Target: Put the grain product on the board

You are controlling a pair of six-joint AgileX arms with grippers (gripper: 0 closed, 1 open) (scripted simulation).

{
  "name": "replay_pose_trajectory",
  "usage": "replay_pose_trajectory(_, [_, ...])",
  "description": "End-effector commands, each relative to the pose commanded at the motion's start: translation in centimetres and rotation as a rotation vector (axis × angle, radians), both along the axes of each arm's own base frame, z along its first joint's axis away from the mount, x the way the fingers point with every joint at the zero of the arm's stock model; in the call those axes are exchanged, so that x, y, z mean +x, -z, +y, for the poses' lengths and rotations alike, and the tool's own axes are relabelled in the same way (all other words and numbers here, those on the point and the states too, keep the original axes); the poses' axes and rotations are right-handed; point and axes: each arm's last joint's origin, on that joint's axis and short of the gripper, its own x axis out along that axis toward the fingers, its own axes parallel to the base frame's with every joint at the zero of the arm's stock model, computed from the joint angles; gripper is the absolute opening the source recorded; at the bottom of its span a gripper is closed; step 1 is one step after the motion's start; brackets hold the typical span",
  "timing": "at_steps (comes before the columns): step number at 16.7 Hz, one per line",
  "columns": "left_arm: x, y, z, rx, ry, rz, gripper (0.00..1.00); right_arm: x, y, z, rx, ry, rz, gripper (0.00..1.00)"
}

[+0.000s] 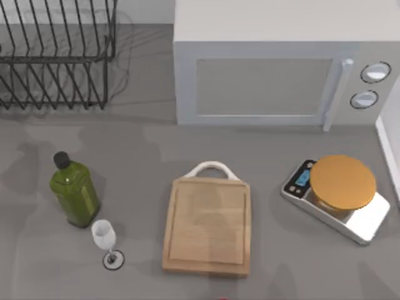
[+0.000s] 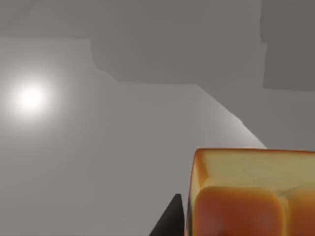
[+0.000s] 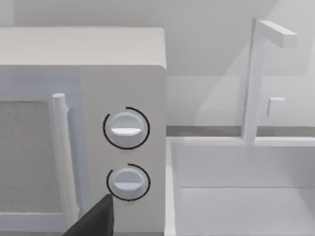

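Close before the left wrist camera, the grain product sits beside 1 dark finger, held in the left gripper, while the board lies bare mid-table.

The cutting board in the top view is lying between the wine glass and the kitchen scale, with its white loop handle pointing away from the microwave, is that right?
Not quite. In the top view the cutting board does lie between the wine glass and the kitchen scale, but its white loop handle points toward the microwave, not away from it.
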Motion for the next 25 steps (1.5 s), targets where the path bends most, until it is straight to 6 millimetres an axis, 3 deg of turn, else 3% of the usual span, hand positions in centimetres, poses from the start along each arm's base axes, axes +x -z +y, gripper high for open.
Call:
replay_pose_trajectory(4, [1.0, 0.1, -2.4, 0.005, 0.249, -0.002, 0.0, 0.0, 0.0, 0.0, 0.0, 0.0, 0.0, 1.0])
replay_pose_trajectory(8, [2.0, 0.7, -7.2, 0.01, 0.719, 0.006, 0.0, 0.0, 0.0, 0.0, 0.0, 0.0, 0.0, 1.0])
replay_pose_trajectory(14, [1.7, 2.6, -16.8, -0.03, 1.756, 0.052, 0.0, 0.0, 0.0, 0.0, 0.0, 0.0, 0.0, 1.0])
replay_pose_trajectory(21, [-2.5, 4.3, -28.0, -0.137, 3.023, 0.064, 0.0, 0.0, 0.0, 0.0, 0.0, 0.0, 0.0, 1.0])
replay_pose_trajectory(22, [-3.3, 4.3, -29.3, 0.139, -3.102, -0.056, 0.0, 0.0, 0.0, 0.0, 0.0, 0.0, 0.0, 1.0])
replay_pose_trajectory(25, [-5.6, 3.9, -32.8, 0.093, -2.721, -0.026, 0.0, 0.0, 0.0, 0.0, 0.0, 0.0, 0.0, 1.0])
